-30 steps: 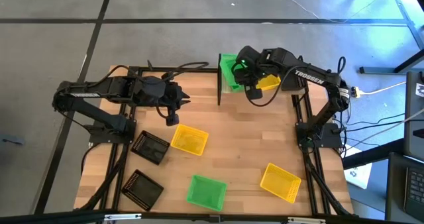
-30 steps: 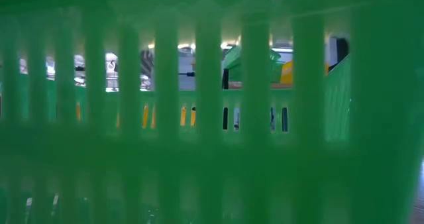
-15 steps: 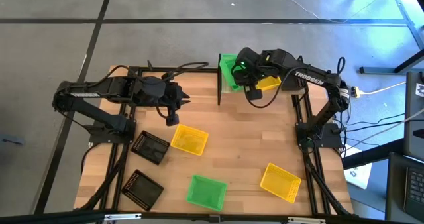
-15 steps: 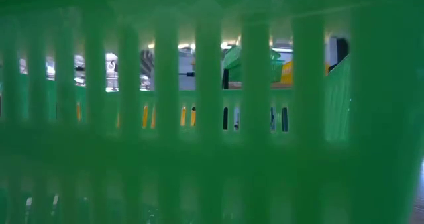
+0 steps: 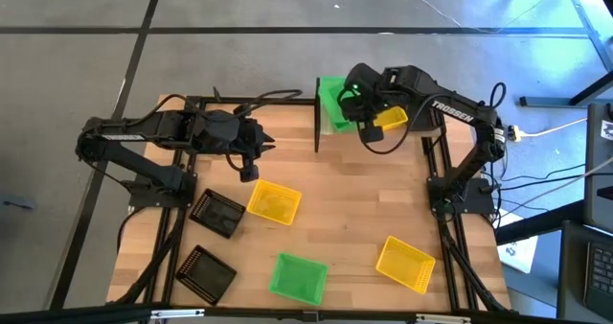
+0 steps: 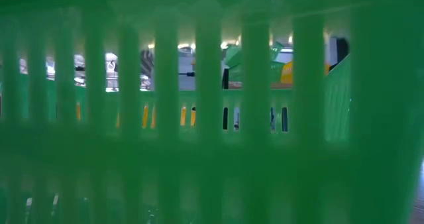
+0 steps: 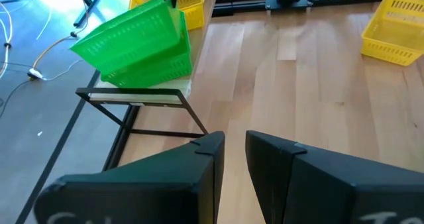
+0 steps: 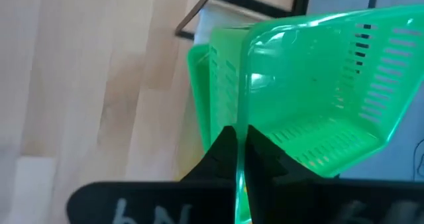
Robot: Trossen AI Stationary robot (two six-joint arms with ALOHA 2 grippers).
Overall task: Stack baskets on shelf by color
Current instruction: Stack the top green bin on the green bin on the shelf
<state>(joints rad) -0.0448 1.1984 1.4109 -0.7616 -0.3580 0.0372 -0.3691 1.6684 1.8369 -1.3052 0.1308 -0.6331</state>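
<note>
- At the upper centre of the high view, the right hand (image 5: 356,102) gripped the wall of a tilted green basket (image 8: 318,111); its wrist camera showed the two dark fingers (image 8: 222,151) pinched together on the rim.
- That held basket sat canted over a second green basket (image 7: 149,68), which rested on the pale shelf (image 7: 142,95) at the far edge of the counter (image 5: 345,209).
- A yellow basket (image 5: 390,119) stood on the shelf just beside the green pair, partly hidden under the right arm.
- The left hand (image 5: 248,170) hung over the counter in the left half of the high view, gripping nothing; its fingers (image 7: 205,168) stood nearly together with a narrow gap between them.
- On the counter lay a yellow basket (image 5: 274,202) below the left hand and two black baskets (image 5: 216,213) at lower left, the second (image 5: 203,271) nearer the bottom edge.
- A loose green basket (image 5: 298,277) sat at bottom centre, with another yellow basket (image 5: 405,264) at lower right.
- The low view was almost filled by the mesh wall of a green basket (image 6: 199,158) close to the lens, with the shelf's baskets glimpsed through its slots.
</note>
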